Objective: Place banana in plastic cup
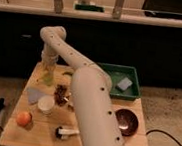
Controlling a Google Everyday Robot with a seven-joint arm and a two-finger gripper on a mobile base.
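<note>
The banana is a pale yellow-green shape at the far left of the wooden table. My gripper is right over it, at the end of the white arm that reaches across from the lower right. It hides the banana's upper part, and whether the banana is held or lies on the table cannot be told. The plastic cup stands upright on the table, a short way nearer the camera than the gripper, and looks empty.
An orange fruit sits front left. A white sheet lies beside the cup, and a dark packet to its right. A green tray holds a grey sponge. A dark red bowl and a white-and-black item sit nearer.
</note>
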